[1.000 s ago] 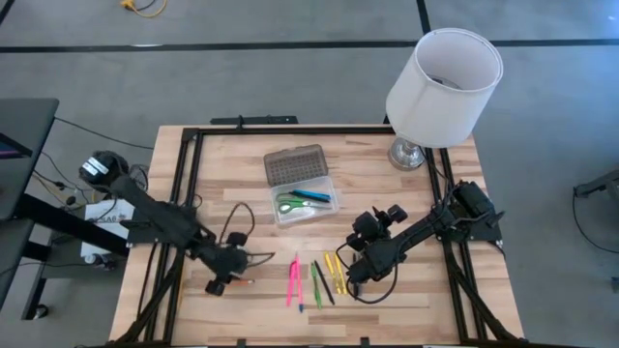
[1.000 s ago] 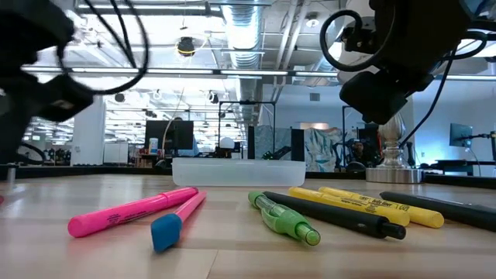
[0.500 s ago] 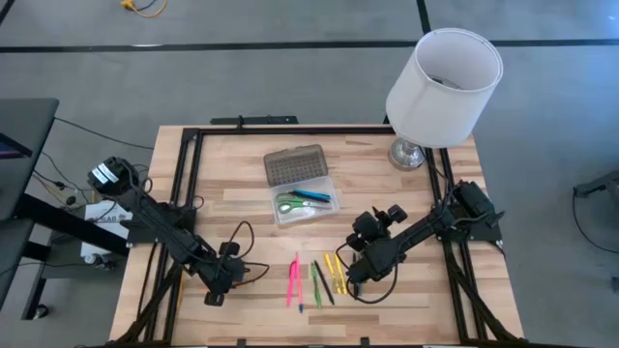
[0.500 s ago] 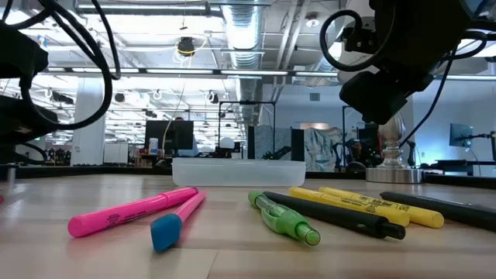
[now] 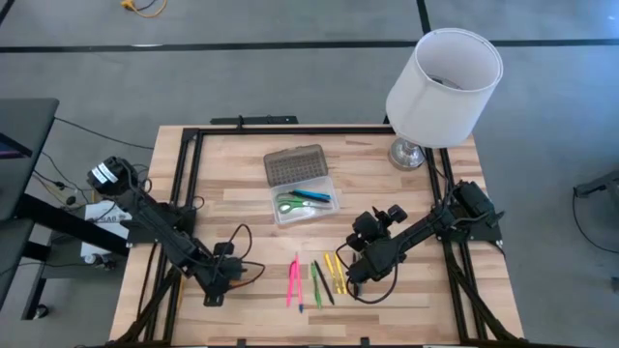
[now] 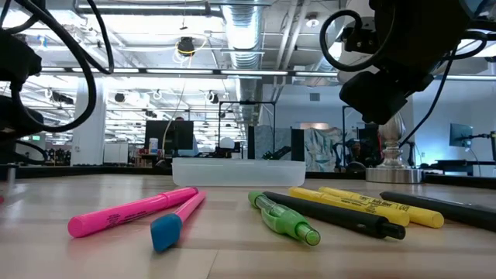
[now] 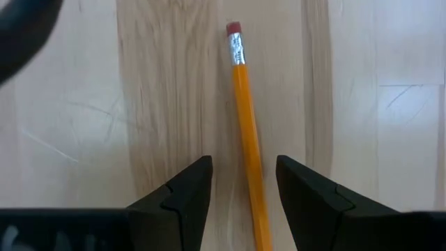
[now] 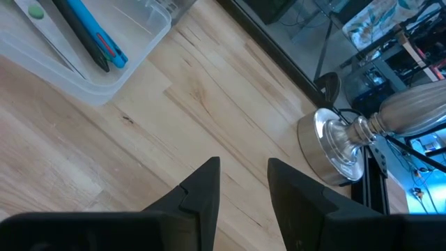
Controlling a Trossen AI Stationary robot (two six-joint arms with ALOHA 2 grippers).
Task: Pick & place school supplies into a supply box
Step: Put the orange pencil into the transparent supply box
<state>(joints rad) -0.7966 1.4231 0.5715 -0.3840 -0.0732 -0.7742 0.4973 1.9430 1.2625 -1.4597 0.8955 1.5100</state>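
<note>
The clear supply box sits at the table's middle with its ribbed lid folded open behind it. Green-handled scissors and a blue pen lie inside. Pink, green, black and yellow pens lie flat near the near edge. My left gripper is open near the near-left corner, its fingers on either side of an orange pencil lying flat, without touching it. My right gripper is open, above the table just right of the yellow pens.
A white lamp stands at the far right corner, and its metal base shows in the right wrist view. A black frame runs along the table's edges. Bare wood lies between the box and the loose pens.
My left gripper has moved toward the table's near edge and a little to the left, away from the box. The right arm, the pens and the box have kept still.
</note>
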